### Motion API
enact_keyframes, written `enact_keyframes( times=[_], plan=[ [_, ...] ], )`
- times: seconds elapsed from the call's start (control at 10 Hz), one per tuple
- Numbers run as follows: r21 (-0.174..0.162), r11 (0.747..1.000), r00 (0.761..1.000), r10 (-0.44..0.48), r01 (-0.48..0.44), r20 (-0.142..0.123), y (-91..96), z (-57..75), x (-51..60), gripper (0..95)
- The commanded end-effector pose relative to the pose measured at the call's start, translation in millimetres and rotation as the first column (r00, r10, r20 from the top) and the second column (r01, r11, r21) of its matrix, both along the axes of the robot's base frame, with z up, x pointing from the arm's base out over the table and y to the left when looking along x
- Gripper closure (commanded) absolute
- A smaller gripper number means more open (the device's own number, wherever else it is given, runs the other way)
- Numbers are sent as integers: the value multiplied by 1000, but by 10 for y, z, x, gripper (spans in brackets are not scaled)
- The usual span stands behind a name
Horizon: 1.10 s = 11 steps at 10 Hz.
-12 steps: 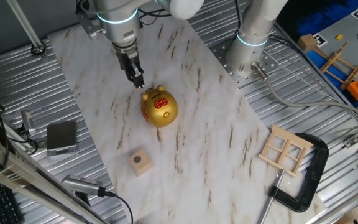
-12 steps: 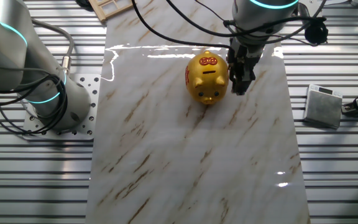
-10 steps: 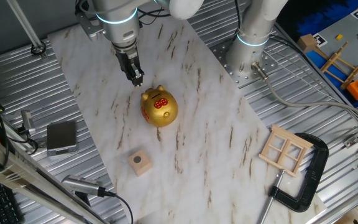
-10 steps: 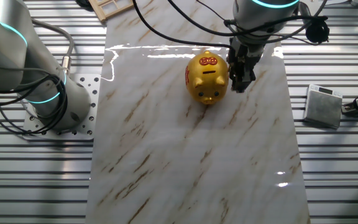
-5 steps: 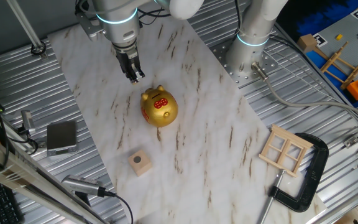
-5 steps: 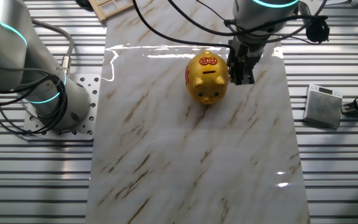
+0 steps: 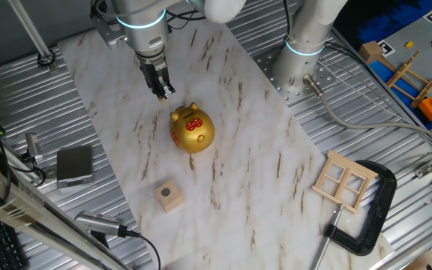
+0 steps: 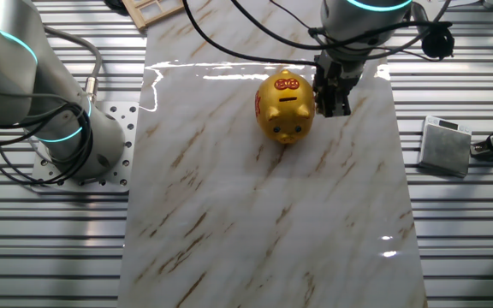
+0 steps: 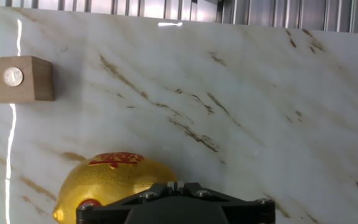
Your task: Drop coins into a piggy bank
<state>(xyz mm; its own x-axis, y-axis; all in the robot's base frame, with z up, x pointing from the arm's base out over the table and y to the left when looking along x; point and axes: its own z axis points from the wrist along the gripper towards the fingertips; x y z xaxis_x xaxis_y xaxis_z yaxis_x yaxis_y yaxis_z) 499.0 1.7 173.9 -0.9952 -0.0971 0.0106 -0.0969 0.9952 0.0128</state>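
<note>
The wooden cube [image 7: 169,197] sits nearest the camera in one fixed view, well apart from the piggy bank [image 7: 192,130], with one of the coins [image 7: 168,193] lying flat on its top face. The gold piggy bank stands upright on the marble bench [image 7: 246,165] behind the cube, its red markings facing up. Just beyond the piggy bank, near its ear side but apart from it, the claw [image 7: 163,93] hangs above the bench with its fingers drawn narrow together, nothing visible between them.
</note>
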Motion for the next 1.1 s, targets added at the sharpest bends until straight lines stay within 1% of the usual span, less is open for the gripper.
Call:
enact_keyframes(
  times=[0.1,0.5,0.6,0.9,1.1],
  plan=[
    [1,1000,1000,1,-1,-3,-3,1,-3,950],
    [12,999,999,43,-43,-15,-47,17,-7,950],
    [22,997,997,71,-70,-14,-47,17,-7,950],
    [32,995,995,94,-93,-17,-47,17,-7,950],
    [39,993,993,112,-111,-37,-47,17,-7,950]
  ],
)
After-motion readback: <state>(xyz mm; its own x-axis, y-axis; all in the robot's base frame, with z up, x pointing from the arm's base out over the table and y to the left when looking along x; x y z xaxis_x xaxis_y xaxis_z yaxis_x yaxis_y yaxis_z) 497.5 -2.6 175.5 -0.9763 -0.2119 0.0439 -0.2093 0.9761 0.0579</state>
